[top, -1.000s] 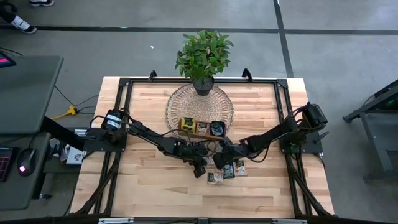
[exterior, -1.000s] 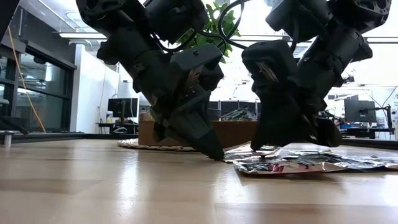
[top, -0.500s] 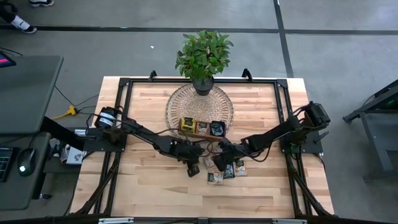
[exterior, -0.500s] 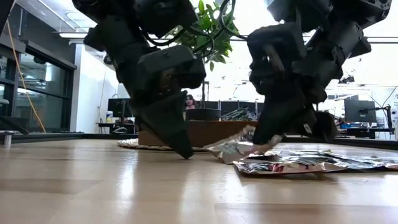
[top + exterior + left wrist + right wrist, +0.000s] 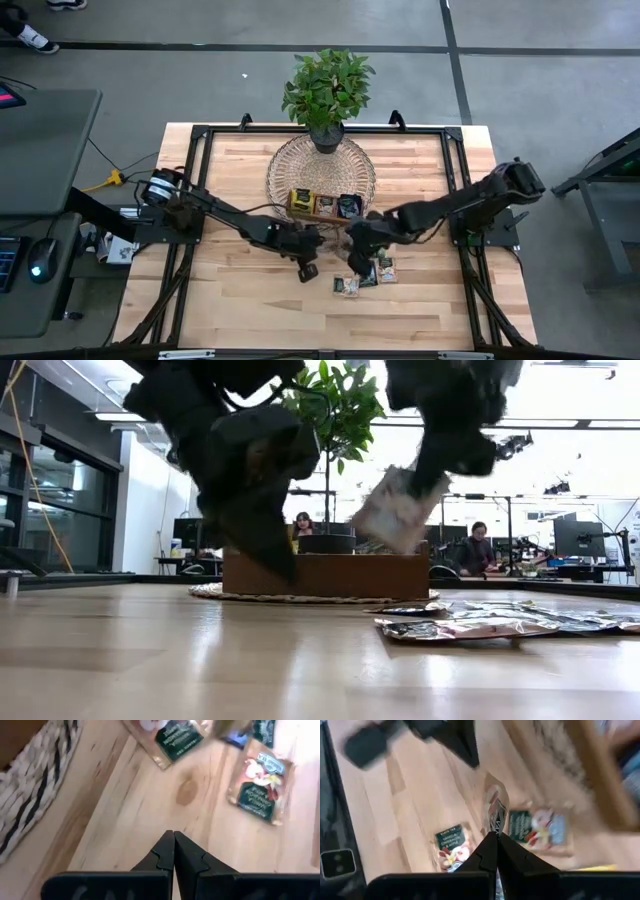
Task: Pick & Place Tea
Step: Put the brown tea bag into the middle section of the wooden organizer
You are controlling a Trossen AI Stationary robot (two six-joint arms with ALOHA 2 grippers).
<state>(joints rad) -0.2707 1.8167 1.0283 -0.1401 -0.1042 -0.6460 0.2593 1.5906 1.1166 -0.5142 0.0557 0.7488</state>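
Note:
My right gripper (image 5: 432,472) is shut on one tea sachet (image 5: 393,512) and holds it in the air in front of the brown wooden tray (image 5: 325,575). The wrist view shows this sachet edge-on (image 5: 495,812) past the fingertips. More tea sachets (image 5: 366,275) lie flat on the table below it, near the tray. My left gripper (image 5: 308,270) hangs shut with nothing in it, a little above the wood, left of the pile (image 5: 260,785). The tray (image 5: 325,205) rests on a round woven mat (image 5: 320,170). My right gripper pinches the sachet's upper edge (image 5: 495,827) between its two fingers. The fingers slant downward, coming from the table's right. The sachet hangs tilted below the fingertips (image 5: 415,485), clear of the table and of the other sachets.
A potted plant (image 5: 328,85) stands at the far end of the mat. A black frame (image 5: 455,180) runs around the table top. Bare wood (image 5: 240,290) lies left of and in front of the sachets. People sit in the room behind (image 5: 478,550).
My right gripper has risen from the pile and rolled. It first tipped one sachet up by its edge, then lifted it clear of the table. My left gripper, shut all along, has risen off the wood and drifted a little toward the table's left.

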